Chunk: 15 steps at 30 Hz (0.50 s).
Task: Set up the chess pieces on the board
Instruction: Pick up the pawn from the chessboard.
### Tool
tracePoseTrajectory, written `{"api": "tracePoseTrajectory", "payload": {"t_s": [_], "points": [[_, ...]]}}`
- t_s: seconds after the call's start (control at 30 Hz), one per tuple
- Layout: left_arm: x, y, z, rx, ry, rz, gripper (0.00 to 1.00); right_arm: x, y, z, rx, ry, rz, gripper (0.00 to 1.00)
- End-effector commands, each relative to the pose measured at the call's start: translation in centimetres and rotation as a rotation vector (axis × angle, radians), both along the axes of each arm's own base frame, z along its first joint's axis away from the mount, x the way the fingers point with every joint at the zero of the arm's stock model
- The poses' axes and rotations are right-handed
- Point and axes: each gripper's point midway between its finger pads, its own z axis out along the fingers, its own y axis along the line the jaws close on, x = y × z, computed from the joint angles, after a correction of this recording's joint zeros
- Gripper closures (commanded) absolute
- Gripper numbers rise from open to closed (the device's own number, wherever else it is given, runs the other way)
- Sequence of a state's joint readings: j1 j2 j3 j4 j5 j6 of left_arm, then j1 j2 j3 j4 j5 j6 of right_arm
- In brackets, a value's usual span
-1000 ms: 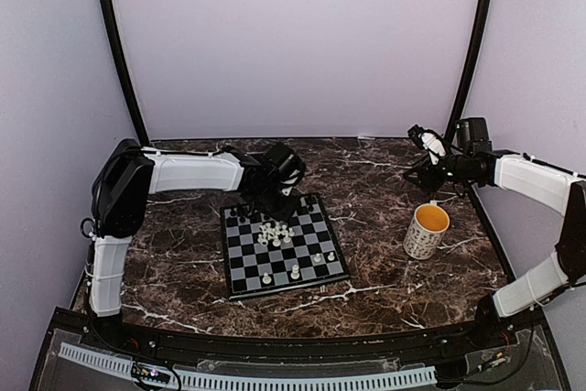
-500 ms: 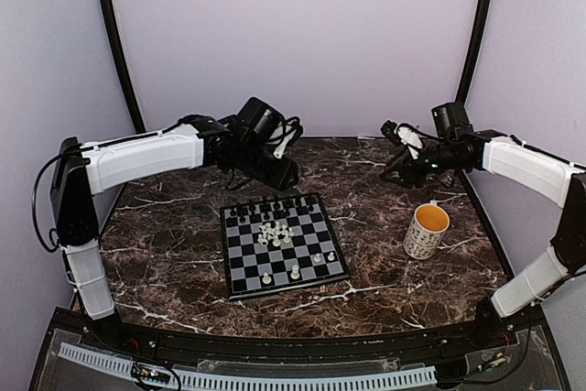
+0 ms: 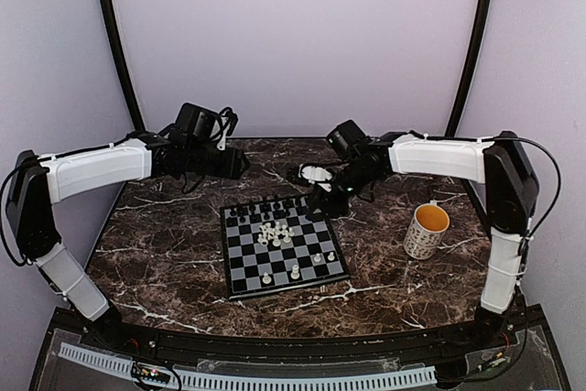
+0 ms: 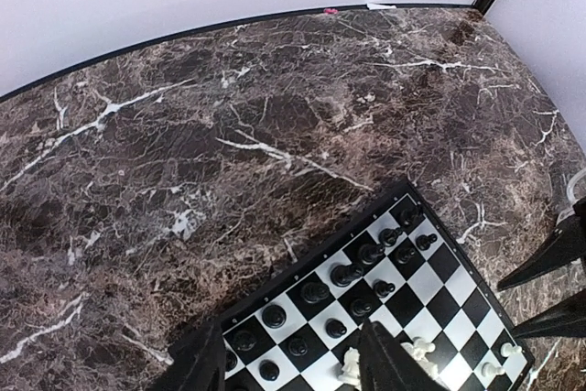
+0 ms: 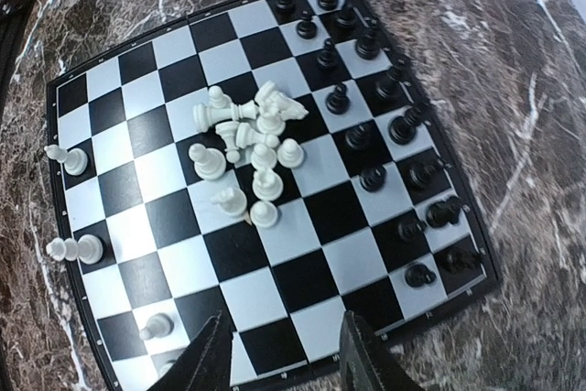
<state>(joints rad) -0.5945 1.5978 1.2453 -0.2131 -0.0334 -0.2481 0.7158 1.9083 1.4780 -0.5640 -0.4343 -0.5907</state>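
A small checkerboard (image 3: 244, 268) lies mid-table on a dark marble table (image 3: 165, 254). Black chess pieces (image 5: 385, 89) stand along its far two rows. White chess pieces (image 5: 252, 135) are heaped at the centre, some toppled, with a few near the front edge. The left tool (image 4: 291, 368) hovers open and empty by the far edge. The right tool (image 5: 286, 363) hangs open and empty over the board. A yellow-lined mug (image 3: 427, 231) stands to the right.
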Motion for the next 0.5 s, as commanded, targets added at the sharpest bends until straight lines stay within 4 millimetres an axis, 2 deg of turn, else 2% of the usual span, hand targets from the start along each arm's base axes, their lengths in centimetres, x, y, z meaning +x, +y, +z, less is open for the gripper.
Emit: {"api": "tracePoseTrajectory", "payload": {"t_s": [0.0,0.23,0.47], "points": [[0.1,0.3,5.5,-0.126,-0.127,0.021,0.48,-0.3,2.8,-1.2,-0.034,-0.014,0.078,0.59],[-0.4,0.9,7.2,-0.145,-0.162,0.019,0.47,0.6,5.2,-3.7,-0.074,-0.022,0.115,0.58],[-0.4,1.1,7.5,-0.154,-0.163,0.017,0.47,0.3,5.6,-5.5,-0.111,-0.014,0.144,0.58]]}}
